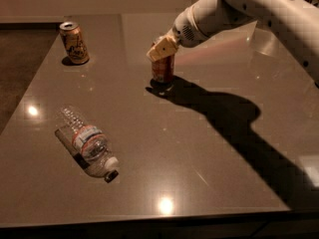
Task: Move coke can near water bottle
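**Gripper (pixel 162 50) at coke can (pixel 163 72) top**

We see the gripper at the upright coke can's top, mid-table (pixel 199 183); can't tell whether it's clamped on. Water bottle (pixel 87 142) lies on its side front-left, well apart. Tan can (pixel 75 43) stands back-left.

Gripper (pixel 160 50) at the top of the upright coke can (pixel 163 70); bottle (pixel 88 143) lying well apart on table (pixel 214 183).

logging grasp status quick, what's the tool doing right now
The tool: at the top of the upright coke can; whether it is open, closed or holding the can cannot be told.
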`<state>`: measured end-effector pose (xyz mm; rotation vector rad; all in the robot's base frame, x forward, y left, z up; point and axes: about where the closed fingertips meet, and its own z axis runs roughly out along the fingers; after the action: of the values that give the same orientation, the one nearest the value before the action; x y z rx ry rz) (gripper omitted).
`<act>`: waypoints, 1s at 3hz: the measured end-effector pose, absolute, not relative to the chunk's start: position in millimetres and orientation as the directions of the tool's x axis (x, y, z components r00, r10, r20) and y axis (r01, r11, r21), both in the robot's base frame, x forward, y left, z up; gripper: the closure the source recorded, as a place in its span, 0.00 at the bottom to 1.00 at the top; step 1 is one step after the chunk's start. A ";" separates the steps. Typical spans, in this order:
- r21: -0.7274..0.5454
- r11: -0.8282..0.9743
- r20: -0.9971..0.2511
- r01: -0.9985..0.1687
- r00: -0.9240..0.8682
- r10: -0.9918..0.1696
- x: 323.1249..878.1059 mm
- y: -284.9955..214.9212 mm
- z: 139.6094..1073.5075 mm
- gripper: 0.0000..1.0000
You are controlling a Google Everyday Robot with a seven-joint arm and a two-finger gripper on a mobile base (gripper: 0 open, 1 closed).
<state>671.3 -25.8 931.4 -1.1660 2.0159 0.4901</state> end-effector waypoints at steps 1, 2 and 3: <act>-0.050 0.459 -0.778 -0.887 -0.254 -0.575 651.0 -14.5 946.8 0.87; -0.065 0.384 -0.784 -0.921 -0.191 -0.590 625.9 -2.3 957.7 1.00; -0.073 0.305 -0.791 -0.950 -0.130 -0.597 608.4 8.5 963.9 1.00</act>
<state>608.4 8.5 963.9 -1.3843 1.8273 0.5983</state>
